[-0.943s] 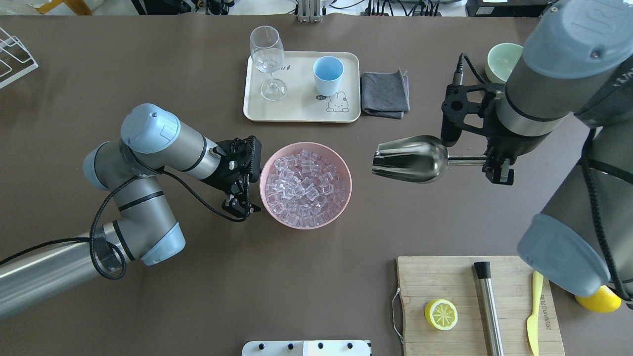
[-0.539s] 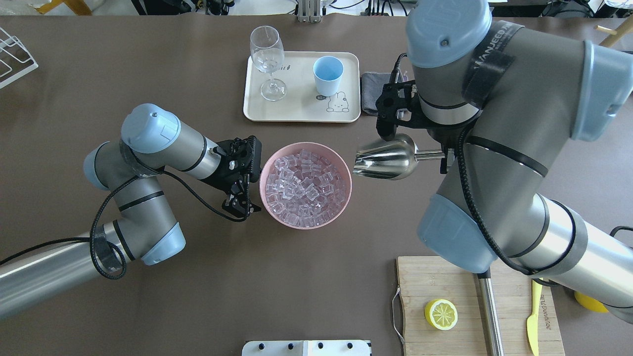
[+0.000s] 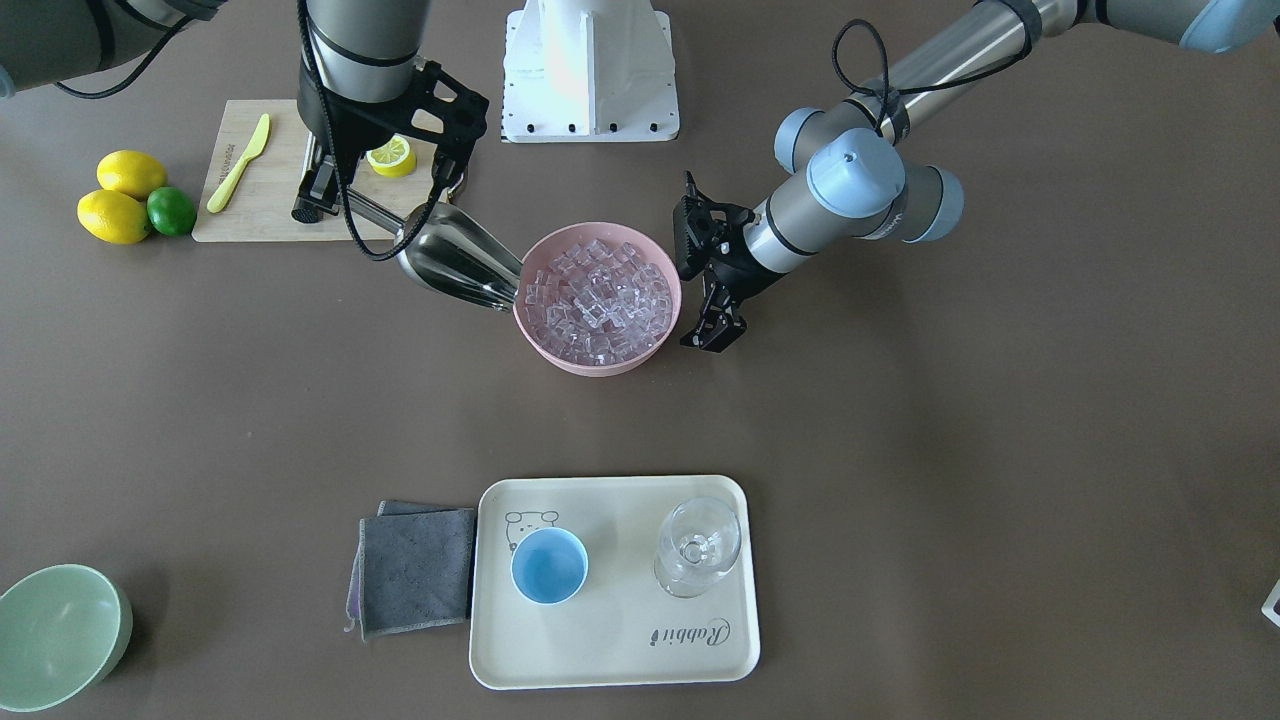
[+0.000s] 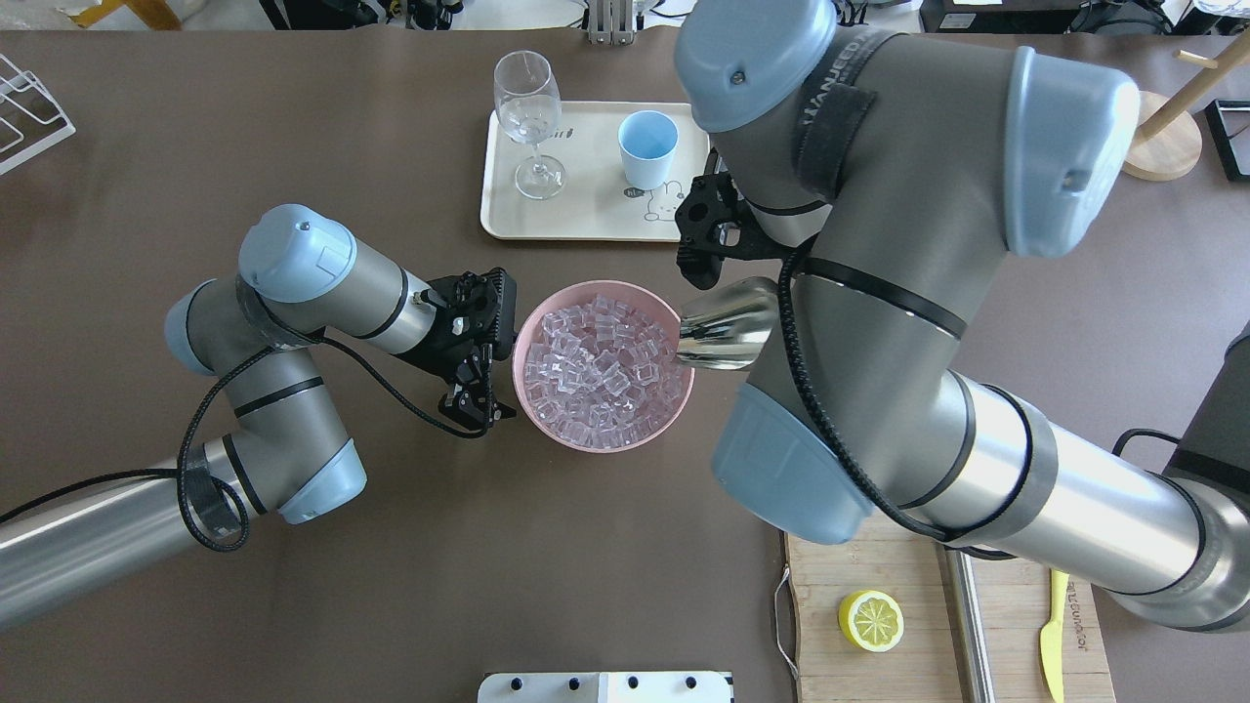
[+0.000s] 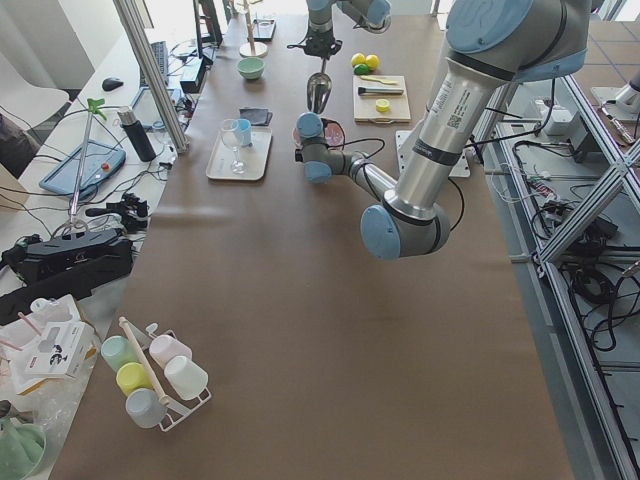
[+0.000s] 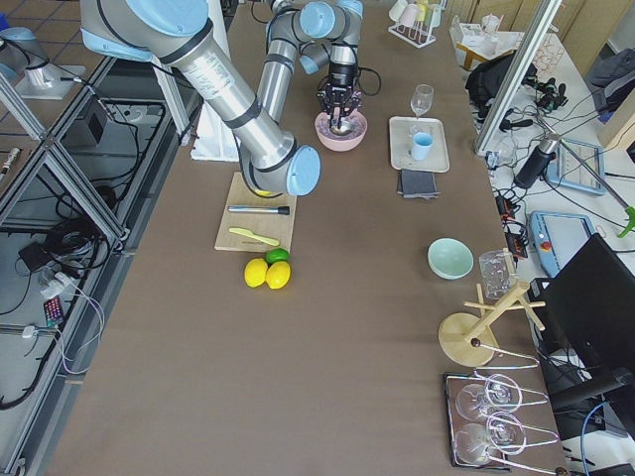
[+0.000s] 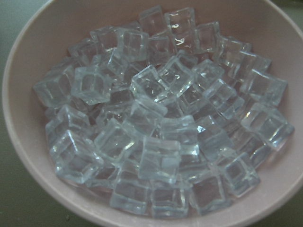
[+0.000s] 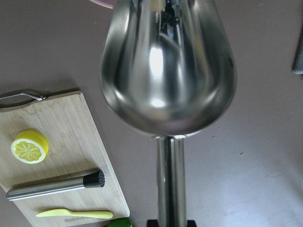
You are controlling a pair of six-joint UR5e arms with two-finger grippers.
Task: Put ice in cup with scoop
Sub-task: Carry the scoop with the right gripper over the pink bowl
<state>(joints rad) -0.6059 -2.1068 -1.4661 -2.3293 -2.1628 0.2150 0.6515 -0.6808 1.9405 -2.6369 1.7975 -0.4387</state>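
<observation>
The ice (image 4: pixel 605 366) is a heap of clear cubes in a pink bowl (image 4: pixel 527 415) at mid-table; it fills the left wrist view (image 7: pixel 161 118). My right gripper (image 3: pixel 340 192) is shut on the rod handle of the silver scoop (image 4: pixel 728 327). The scoop is tilted down, and its mouth is just above the bowl's right rim. In the right wrist view the scoop (image 8: pixel 168 71) is empty. My left gripper (image 4: pixel 479 405) is open and empty beside the bowl's left rim. The light-blue cup (image 4: pixel 647 146) stands empty on a cream tray (image 4: pixel 586 220) behind the bowl.
A stemmed glass (image 4: pixel 527 107) stands on the tray left of the cup. A grey cloth (image 3: pixel 415 565) lies beside the tray and a green bowl (image 3: pixel 55 635) farther out. A cutting board (image 4: pixel 879 566) carries a lemon half (image 4: pixel 870 620), a steel cylinder (image 8: pixel 52 187) and a yellow knife (image 3: pixel 238 162).
My right arm has swung left with the scoop, from well right of the bowl to its right rim, and the scoop has tipped down. My left arm has not moved.
</observation>
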